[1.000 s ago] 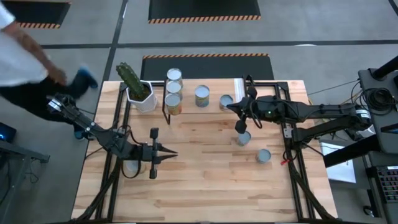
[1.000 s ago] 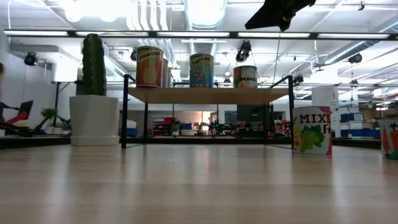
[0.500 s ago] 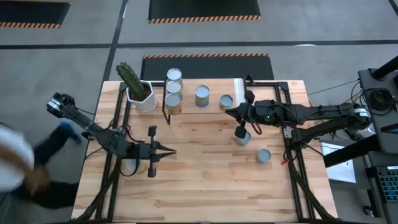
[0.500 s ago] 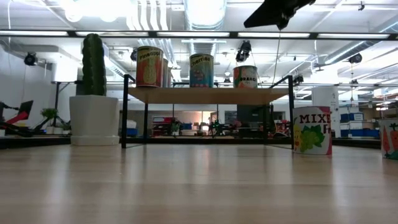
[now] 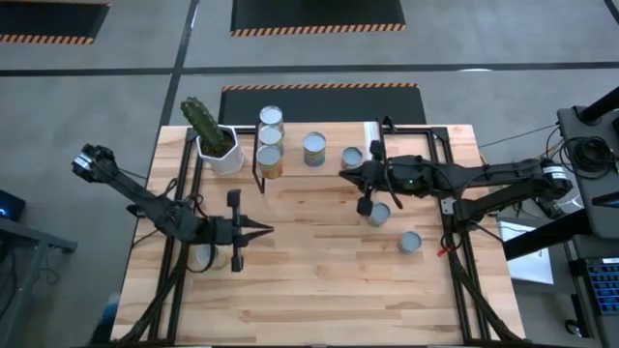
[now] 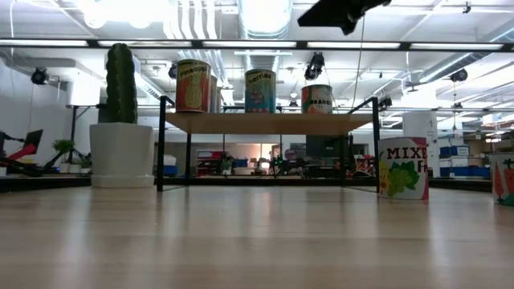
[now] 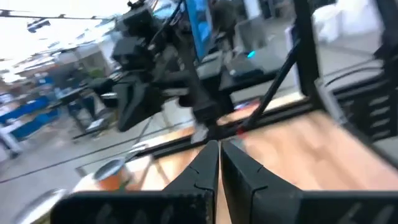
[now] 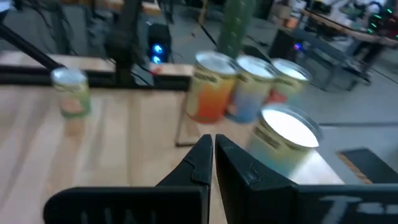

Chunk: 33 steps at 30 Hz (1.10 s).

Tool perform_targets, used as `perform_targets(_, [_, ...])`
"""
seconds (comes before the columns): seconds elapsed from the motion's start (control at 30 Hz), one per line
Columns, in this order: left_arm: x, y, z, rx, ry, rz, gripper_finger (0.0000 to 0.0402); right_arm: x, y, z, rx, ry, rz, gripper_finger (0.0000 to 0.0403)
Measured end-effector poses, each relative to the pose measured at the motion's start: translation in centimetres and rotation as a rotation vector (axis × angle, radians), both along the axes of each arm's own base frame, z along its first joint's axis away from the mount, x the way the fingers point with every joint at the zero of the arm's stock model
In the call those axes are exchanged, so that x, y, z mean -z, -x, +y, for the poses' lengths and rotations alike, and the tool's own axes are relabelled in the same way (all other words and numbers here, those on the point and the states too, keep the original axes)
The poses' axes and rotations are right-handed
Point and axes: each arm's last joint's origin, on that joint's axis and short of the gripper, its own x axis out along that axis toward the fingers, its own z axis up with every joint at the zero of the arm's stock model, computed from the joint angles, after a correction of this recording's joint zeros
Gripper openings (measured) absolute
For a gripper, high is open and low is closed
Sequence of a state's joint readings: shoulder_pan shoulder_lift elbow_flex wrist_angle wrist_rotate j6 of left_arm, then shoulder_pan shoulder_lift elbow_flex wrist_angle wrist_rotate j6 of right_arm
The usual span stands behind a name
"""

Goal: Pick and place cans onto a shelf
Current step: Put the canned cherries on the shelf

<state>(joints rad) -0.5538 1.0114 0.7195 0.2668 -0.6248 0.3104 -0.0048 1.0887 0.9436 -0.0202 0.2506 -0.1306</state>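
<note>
Hanging over the light wooden tabletop [image 5: 309,280] at lower left of the high view, the left hand [image 5: 268,230] is pinched fully shut on nothing. Right of centre, the right hand [image 5: 344,175] is likewise shut and empty, above two loose silver-topped tin cans [image 5: 379,215]. Farther back, more cans stand on the low black-framed wooden shelf [image 6: 265,122].

"MIXE", cut off, legible on can [image 6: 403,168] at right; shelf cans' labels partly readable.
</note>
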Motion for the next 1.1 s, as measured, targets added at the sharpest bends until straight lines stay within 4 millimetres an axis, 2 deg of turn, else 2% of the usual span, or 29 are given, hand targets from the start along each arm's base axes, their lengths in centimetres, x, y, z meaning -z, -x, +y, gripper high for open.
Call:
perform_targets(0.1, [-1.4,0.4,0.2,-0.013,0.035,-0.023,0.0,-0.2,-0.3,0.4,-0.035,-0.037,-0.042,0.0009])
perform_targets(0.23, [-2.7,0.7,-0.3,0.017,0.131,-0.055,0.0,-0.9,0.5,1.6,-0.085,-0.094,-0.036,0.0009])
perform_targets(0.43, [-4.2,-0.2,-1.2,0.031,0.25,-0.097,0.0,-1.7,2.6,3.9,-0.187,-0.088,0.031,0.0009])
perform_targets(0.57, [-6.1,-0.9,-1.7,0.033,0.267,-0.106,0.0,-1.8,3.1,4.8,-0.233,-0.057,0.038,0.0009])
perform_targets(0.67, [-7.6,-1.0,-1.8,0.029,0.223,-0.053,0.0,-1.6,2.6,5.0,-0.236,-0.039,0.031,0.0009])
perform_targets(0.87, [-8.8,-1.3,-2.0,0.014,0.145,0.054,0.0,-0.7,0.3,4.8,-0.148,-0.122,0.002,0.0009])
perform_targets(0.97, [-8.1,-1.6,-2.3,0.013,0.118,0.083,0.0,-0.8,-0.6,4.7,-0.103,-0.201,0.079,0.0009])
perform_targets(1.1, [-4.4,-2.6,-2.9,0.008,0.059,0.166,0.0,-1.1,-1.8,4.7,-0.037,-0.188,0.219,0.0009])
